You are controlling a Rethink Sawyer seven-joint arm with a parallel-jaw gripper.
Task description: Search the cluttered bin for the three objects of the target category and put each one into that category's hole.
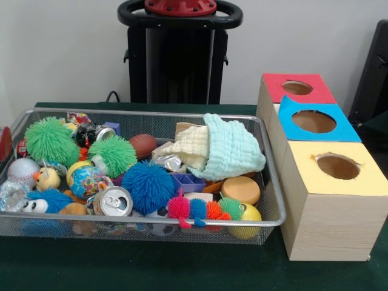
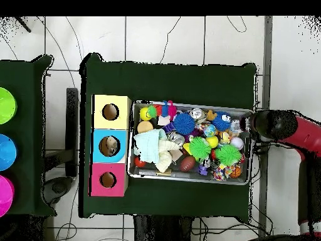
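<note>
Bin (image 1: 270,182): near left on the table, crammed with spiky balls, a can and folded cloths; nothing looks cleared out yet.
Hole (image 1: 314,122): in the blue-topped middle box, right of the bin; overhead, something pale seems to lie inside, so perhaps one item is in.
Gripper (image 2: 256,123): at the bin's end overhead; open or clenched, I cannot tell.
Left: probably most of the sorting.

The bin (image 1: 270,176) is packed full with toys and cloths (image 1: 227,148), no bare floor to reach. The hole (image 1: 314,121) stands open from above.
</note>
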